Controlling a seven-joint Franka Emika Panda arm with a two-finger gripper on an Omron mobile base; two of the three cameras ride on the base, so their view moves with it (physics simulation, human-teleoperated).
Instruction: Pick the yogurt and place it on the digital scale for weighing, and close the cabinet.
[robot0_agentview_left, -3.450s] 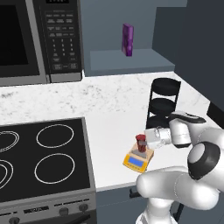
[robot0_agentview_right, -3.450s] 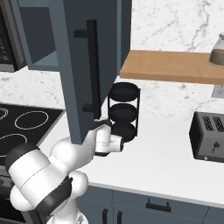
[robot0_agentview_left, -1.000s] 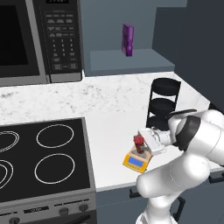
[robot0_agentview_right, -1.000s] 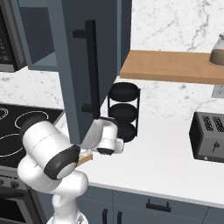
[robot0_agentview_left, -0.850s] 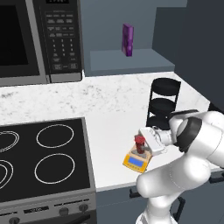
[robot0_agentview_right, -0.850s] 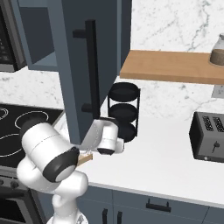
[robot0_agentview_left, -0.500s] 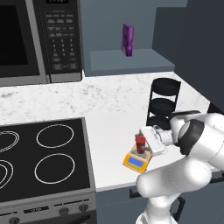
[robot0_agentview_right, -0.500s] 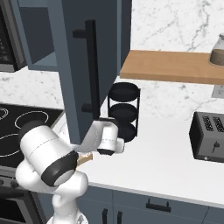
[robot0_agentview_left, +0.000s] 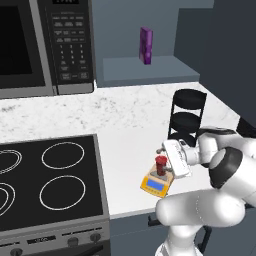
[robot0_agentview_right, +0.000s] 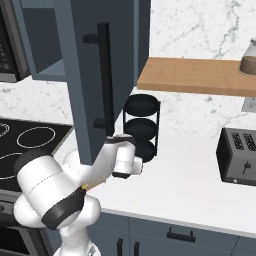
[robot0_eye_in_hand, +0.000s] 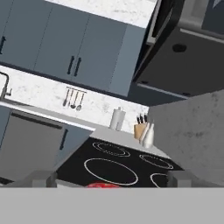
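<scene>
The dark-red yogurt (robot0_agentview_left: 160, 165) stands upright on the orange-yellow digital scale (robot0_agentview_left: 156, 183) near the counter's front edge. Just right of the cup, my gripper (robot0_agentview_left: 169, 161) is open and points left at it, holding nothing. In the hand view the yogurt's red top (robot0_eye_in_hand: 100, 185) peeks up low between my spread fingertips (robot0_eye_in_hand: 41, 178), and the gripper (robot0_eye_in_hand: 111, 178) is not touching it. The slate cabinet's door (robot0_agentview_right: 100, 75), with its black bar handle (robot0_agentview_right: 105, 80), hangs open over my arm. Its open shelf (robot0_agentview_left: 150, 70) shows in the left base view.
A purple box (robot0_agentview_left: 146, 45) stands on the cabinet shelf. The black three-tier rack (robot0_agentview_left: 187, 117) sits just behind my hand. The stove (robot0_agentview_left: 50, 180) lies left of the scale, under the microwave (robot0_agentview_left: 45, 45). A toaster (robot0_agentview_right: 237, 155) and a wooden shelf (robot0_agentview_right: 200, 75) are to the right.
The yogurt stays put on the scale. My elbow has swung lower and the hand has shifted only slightly beside the cup, jaws still wide.
</scene>
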